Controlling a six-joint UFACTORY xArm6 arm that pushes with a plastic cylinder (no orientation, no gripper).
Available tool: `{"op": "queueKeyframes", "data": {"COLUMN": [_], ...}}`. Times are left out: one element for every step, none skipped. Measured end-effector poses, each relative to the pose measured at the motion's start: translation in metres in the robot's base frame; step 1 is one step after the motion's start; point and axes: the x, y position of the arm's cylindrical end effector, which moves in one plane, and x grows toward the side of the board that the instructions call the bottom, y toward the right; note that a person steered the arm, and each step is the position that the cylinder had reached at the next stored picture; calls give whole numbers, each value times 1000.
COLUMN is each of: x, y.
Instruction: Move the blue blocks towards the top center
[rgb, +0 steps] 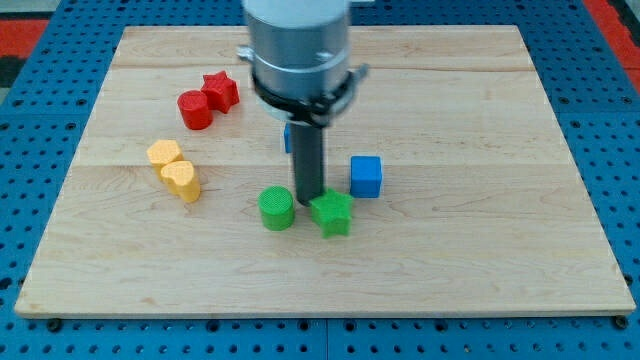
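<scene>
No brand, label or writing can be read anywhere on the wooden board (480, 260) or on the grey arm housing (298, 45) at the far centre. The arm has no fingers and nothing to open or close: it ends in a straight dark rod, and it has hold of nothing. My tip (309, 199) sits low on the board between the green cylinder (277, 208) on its left and the green star (332, 213) on its right, just beside both; whether it touches either I cannot tell.

The blue cube (366, 176) stands right of the rod, a little farther than the green star and apart from the tip. A 2nd blue block (287, 138) shows only as a sliver at the rod's left edge, mostly hidden, its shape unclear.

On the left, the red cylinder (195, 109) and red star (220, 91) touch. Nearer, the yellow hexagon block (164, 153) and yellow heart (181, 179) sit together
</scene>
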Motion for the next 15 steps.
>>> {"op": "queueKeyframes", "data": {"x": [1,2,-11,-18,-20,-11,-32,-57,-61,-80,-98,-111,-138,-169,-193], "y": [74,104,31,-29,-17,7,23,14,-37,-41,-45,-74,-85,-85,-85]}}
